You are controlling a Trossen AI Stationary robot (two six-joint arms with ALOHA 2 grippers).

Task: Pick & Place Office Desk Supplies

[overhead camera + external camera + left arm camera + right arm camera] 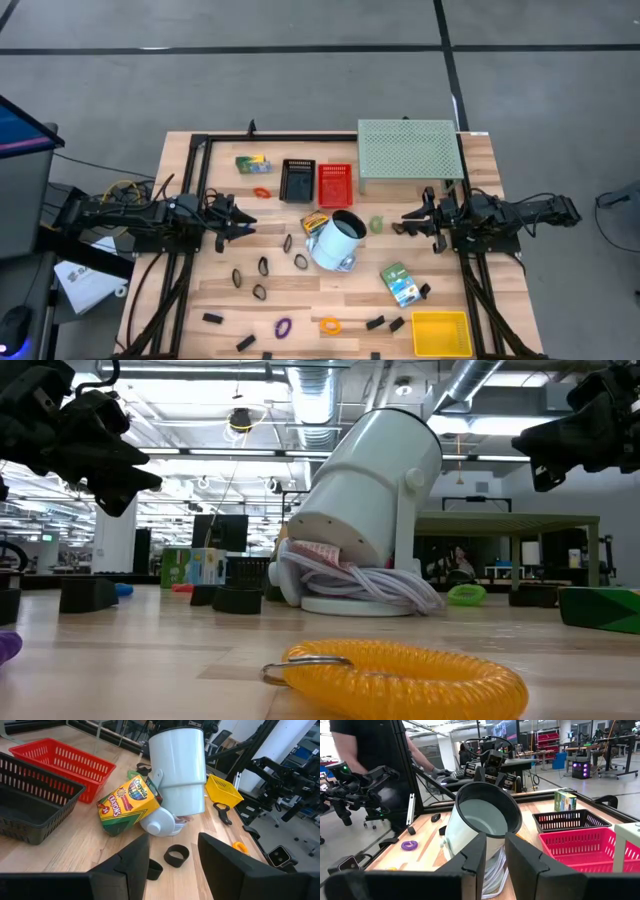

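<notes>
- Presently, the left gripper (pixel 248 222) hovers above the wooden slatted table (pixel 440 290) toward its left edge, fingers parted with a clear gap and nothing between them; the right gripper (pixel 408 222) hovers toward the right edge, fingers narrowly parted and likewise empty.
- Between the two lies a tipped white cylindrical desk lamp (pixel 336 240) with its coiled cord beneath; a yellow-green cardboard crayon box (pixel 126 800) leans against it on the side facing the back edge.
- Supplies remain loose on the table: black rubber-band rings (pixel 262 266) just ahead of the left gripper, a yellow coiled wrist ring (pixel 400 675) and a purple band (pixel 283 326) near the front edge, black binder clips (pixel 212 319) along that edge.
- Containers noted: black mesh tray (pixel 296 180) and red mesh tray (pixel 335 183) toward the back edge; a yellow bin (pixel 441 333) at the front right corner.
- Judgement: the left arm appears to be lining up on the nearest black ring; it should descend squarely, one finger inside the ring or both straddling its rim, and close gently since thin bands slip flat.
- Risk: nudging the lamp or the leaning crayon box.
</notes>
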